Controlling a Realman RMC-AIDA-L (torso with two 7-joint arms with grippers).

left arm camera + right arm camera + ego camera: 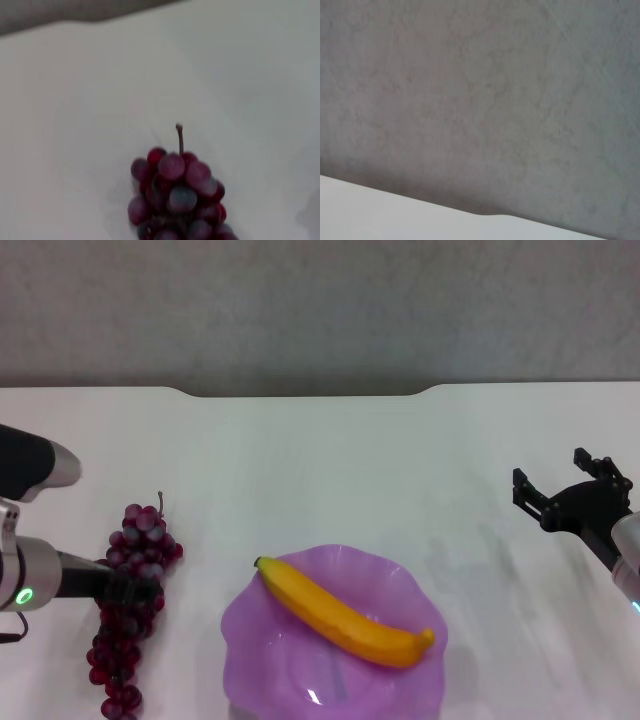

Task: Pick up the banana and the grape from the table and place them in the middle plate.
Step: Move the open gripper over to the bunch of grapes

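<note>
Glossy white surface (330, 460) with a notched far edge along the upper part of the head view; grey wall behind it.

Hidden or cut off: translucent purple plastic plate with a wavy scalloped rim (247, 620), lower centre, is clipped by the bottom edge of the frame. Long bunch of dark red-purple grapes (135, 540) at lower left; its lowest berries reach the bottom edge. The left gripper (128, 592) comes in from the left edge and its dark tip lies across the middle of the bunch, covering some berries. Whether its fingers are spread or clamped on the bunch cannot be told. The left wrist view shows only the stem end of the grapes (177, 195); the rest runs out of the bottom of the frame, and no fingers show.

Smooth yellow-orange curved banana (345, 620) lies slantwise in the plate, its dark tip at the upper-left rim, the other end toward the right rim.

Grapes: some berries greyish, thin stem pointing to the far edge. The bunch rests on the surface, well left of the plate.

Right gripper (565, 490) sits at the right edge, fingers spread apart, holding nothing, well apart from the plate. Right wrist view gives only wall and a strip of the surface (395, 215).
</note>
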